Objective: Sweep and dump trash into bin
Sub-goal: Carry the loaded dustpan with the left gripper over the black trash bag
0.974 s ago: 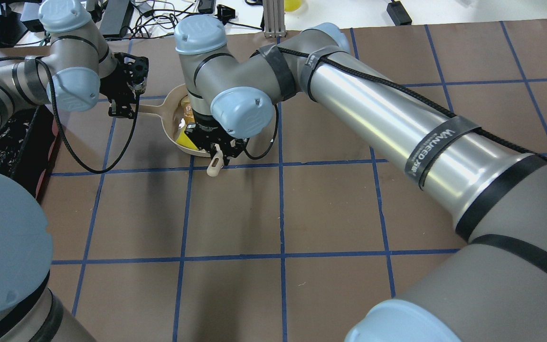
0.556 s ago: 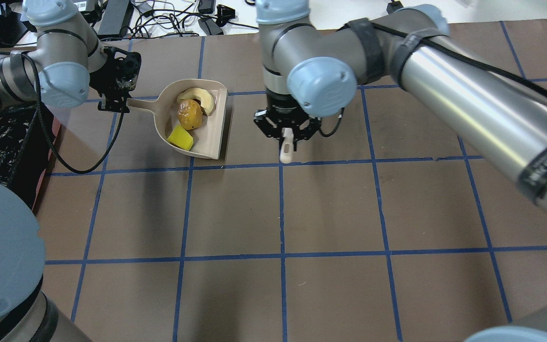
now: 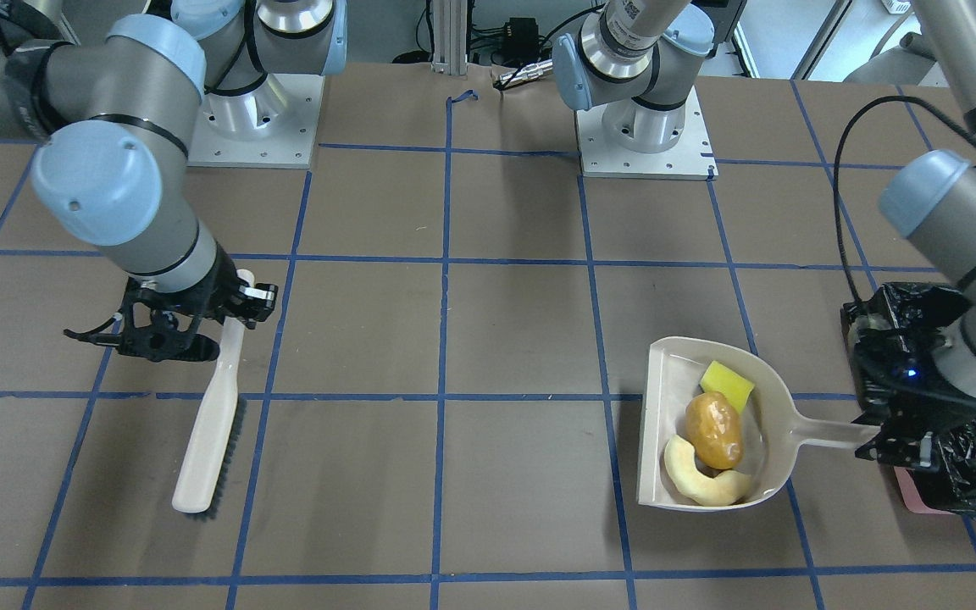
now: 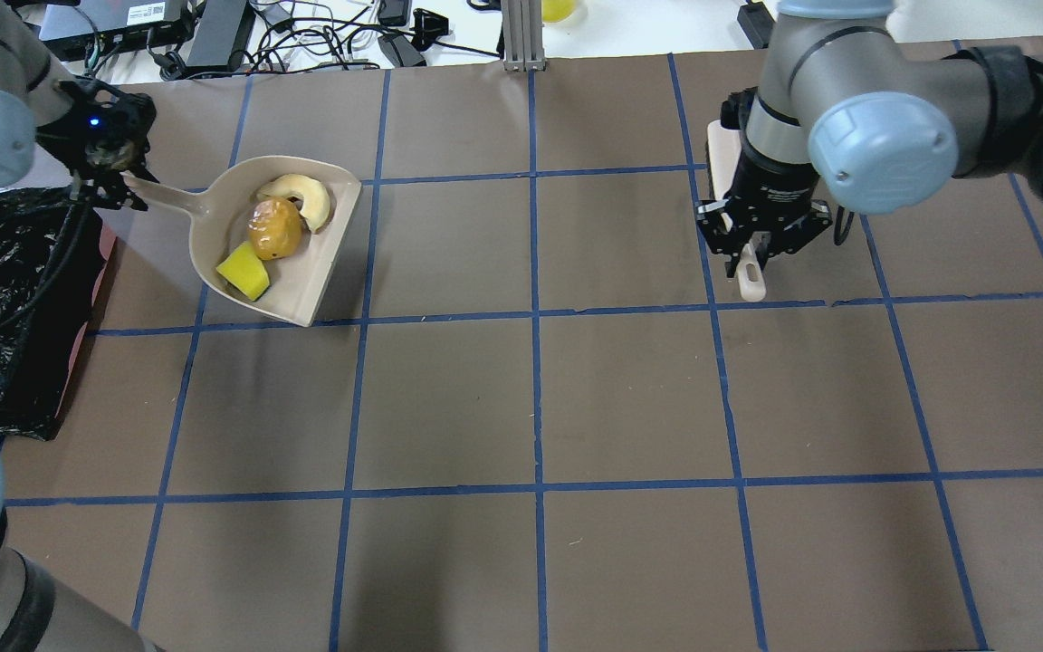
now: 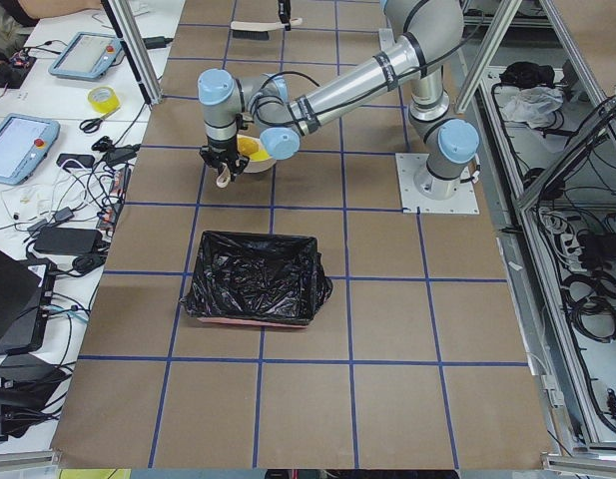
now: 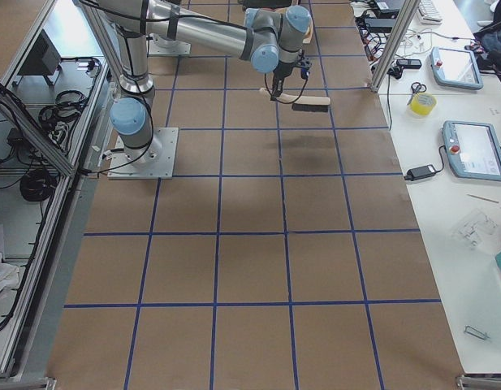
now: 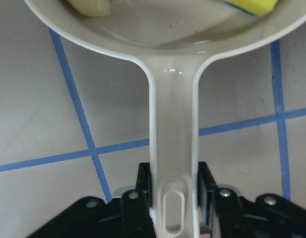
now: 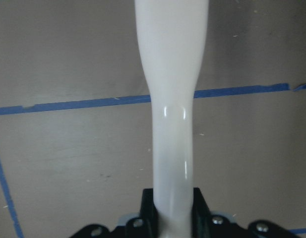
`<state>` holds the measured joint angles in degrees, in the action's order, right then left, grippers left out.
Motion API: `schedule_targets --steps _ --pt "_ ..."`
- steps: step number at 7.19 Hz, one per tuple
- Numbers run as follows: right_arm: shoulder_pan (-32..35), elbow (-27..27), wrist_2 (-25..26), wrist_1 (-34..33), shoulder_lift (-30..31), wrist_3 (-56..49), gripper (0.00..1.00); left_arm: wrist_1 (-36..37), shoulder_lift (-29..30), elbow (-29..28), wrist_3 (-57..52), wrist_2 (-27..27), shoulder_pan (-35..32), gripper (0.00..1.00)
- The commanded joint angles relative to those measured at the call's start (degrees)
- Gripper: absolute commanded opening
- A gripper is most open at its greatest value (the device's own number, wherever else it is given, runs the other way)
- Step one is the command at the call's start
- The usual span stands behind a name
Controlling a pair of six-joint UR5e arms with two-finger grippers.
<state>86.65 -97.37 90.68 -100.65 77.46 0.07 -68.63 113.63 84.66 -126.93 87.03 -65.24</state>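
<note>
At upper left our left gripper (image 4: 119, 181) clenches the dustpan (image 4: 315, 272) handle, trash (image 4: 273, 229) inside; at upper right our right gripper (image 4: 754, 251) grasps the brush (image 4: 751, 282) handle.

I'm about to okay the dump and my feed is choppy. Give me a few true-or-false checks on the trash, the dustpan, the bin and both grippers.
1. The glossy golden-brown oval lump, the yellow-green spongy square and the pale cream crescent slice all lie in the beige plastic dustpan. True.
2. The left gripper is shut on the dustpan's handle. True.
3. The right gripper is open and empty. False: it is shut on the handle of the cream brush with dark bristles.
4. The dustpan's scoop is over the pink-sided bin lined with a black plastic bag. False: the scoop is over the brown table, beside the bin.
</note>
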Motion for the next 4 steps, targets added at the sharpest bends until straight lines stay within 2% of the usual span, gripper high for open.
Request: schedule_targets --steps 1,2,4 --pt "-11.4 -3.0 1.2 -2.9 -0.1 -13.3 0.0 -15.1 0.6 -7.4 -9.3 -7.3 13.3 0.0" --pt "-13.5 -5.1 2.0 -7.2 -0.6 -17.9 0.0 -21.2 1.5 -12.7 -14.0 -7.1 17.0 0.0" --pt "-17.3 -7.2 3.1 -13.3 -2.6 -23.2 0.0 -27.8 3.9 -22.6 -23.5 -3.6 22.6 0.0"
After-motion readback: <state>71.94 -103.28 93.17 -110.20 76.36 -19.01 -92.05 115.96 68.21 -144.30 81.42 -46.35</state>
